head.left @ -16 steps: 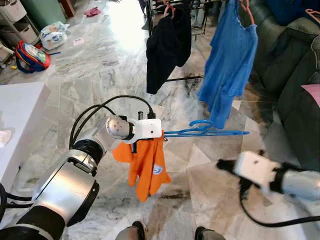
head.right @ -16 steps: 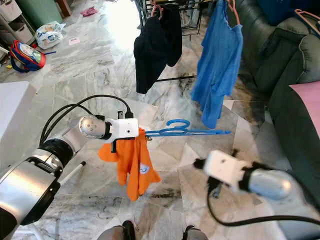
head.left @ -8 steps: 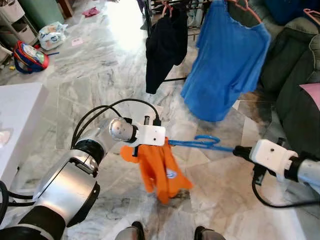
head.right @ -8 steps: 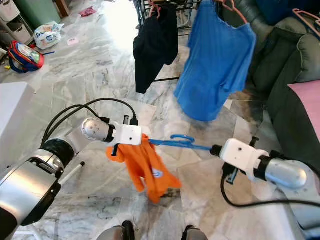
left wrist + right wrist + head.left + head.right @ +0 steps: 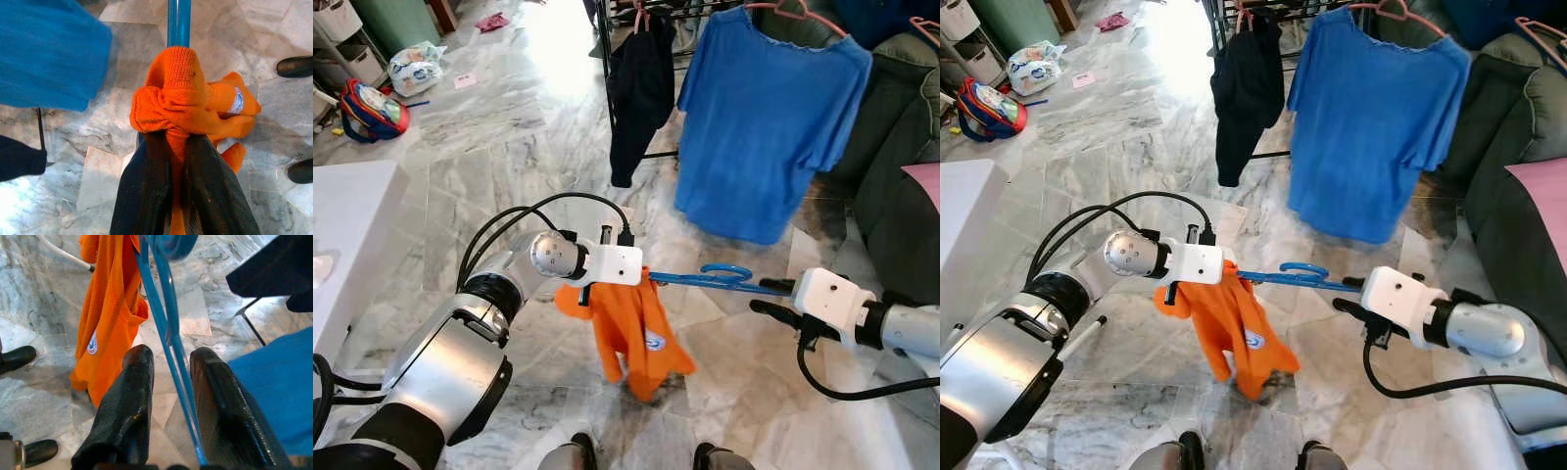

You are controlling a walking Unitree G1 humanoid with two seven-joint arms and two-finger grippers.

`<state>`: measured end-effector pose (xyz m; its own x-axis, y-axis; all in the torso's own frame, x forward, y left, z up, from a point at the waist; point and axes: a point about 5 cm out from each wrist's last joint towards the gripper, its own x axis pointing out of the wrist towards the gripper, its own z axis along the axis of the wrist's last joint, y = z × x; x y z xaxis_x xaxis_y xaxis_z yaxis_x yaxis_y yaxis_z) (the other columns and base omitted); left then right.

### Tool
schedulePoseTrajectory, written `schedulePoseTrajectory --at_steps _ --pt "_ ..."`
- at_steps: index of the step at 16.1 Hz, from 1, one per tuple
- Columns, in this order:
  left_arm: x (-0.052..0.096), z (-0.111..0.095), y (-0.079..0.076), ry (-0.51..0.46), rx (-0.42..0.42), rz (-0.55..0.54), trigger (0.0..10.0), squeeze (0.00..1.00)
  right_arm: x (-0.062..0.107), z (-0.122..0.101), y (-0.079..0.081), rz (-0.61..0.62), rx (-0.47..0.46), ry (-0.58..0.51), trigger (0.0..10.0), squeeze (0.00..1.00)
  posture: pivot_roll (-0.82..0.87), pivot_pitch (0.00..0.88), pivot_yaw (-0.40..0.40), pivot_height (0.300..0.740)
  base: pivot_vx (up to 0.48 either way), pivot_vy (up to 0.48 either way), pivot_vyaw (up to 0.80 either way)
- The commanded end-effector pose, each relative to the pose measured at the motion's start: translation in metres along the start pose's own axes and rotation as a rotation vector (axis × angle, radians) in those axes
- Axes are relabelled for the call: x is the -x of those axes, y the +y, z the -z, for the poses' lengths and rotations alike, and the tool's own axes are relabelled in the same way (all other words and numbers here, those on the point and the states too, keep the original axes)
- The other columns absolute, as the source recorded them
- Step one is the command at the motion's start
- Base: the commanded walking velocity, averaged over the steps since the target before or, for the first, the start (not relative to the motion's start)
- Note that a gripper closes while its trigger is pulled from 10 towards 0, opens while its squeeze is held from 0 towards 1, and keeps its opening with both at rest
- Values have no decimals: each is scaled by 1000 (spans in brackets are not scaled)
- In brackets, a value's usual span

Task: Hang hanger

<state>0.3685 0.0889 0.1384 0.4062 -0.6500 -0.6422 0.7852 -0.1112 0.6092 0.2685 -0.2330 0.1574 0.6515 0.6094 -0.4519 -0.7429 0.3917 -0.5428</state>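
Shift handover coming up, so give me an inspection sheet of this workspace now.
Surface: marble floor, a white tabletop edge at the robot's left.
Job's things: blue hanger held level, orange shirt bunched at its left end.
Clutter: backpack, plastic bag, pink scrap on the floor.
Grippers: left gripper shut on the hanger through the orange cloth; right gripper open, fingers either side of the hanger's wires.
Cables: black cable looping over the left wrist, another under the right.
Surroundings: clothes rack with black garment and blue shirt; dark sofa.
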Motion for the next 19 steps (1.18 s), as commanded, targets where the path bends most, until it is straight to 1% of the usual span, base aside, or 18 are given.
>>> schedulePoseTrajectory --at_steps 1,4,6,7,11,19 --pt "3 5 0 11 10 -17 10000 0 0 -3 1 -25 32 -3 10000 1000 -118 228 97 740 0 0 0" --pt "3 2 0 -9 -9 2 10000 0 5 10 -2 -10 112 74 10000 1000 -118 228 98 740 0 0 0" --pt "2 -3 1 -27 -27 16 10000 0 5 20 -4 -17 187 132 10000 1000 -124 230 103 740 0 0 0" --pt "1 -5 2 -35 -33 20 10000 0 5 28 -6 -13 248 172 10000 1000 -124 230 104 740 0 0 0" --pt "-5 -15 -2 -91 -37 60 10000 0 -10 31 -9 -2 288 138 10000 1000 -121 232 105 740 0 0 0" --pt "-5 -15 -2 -91 -37 60 10000 0 -10 31 -9 -2 288 138 10000 1000 -121 232 105 740 0 0 0"
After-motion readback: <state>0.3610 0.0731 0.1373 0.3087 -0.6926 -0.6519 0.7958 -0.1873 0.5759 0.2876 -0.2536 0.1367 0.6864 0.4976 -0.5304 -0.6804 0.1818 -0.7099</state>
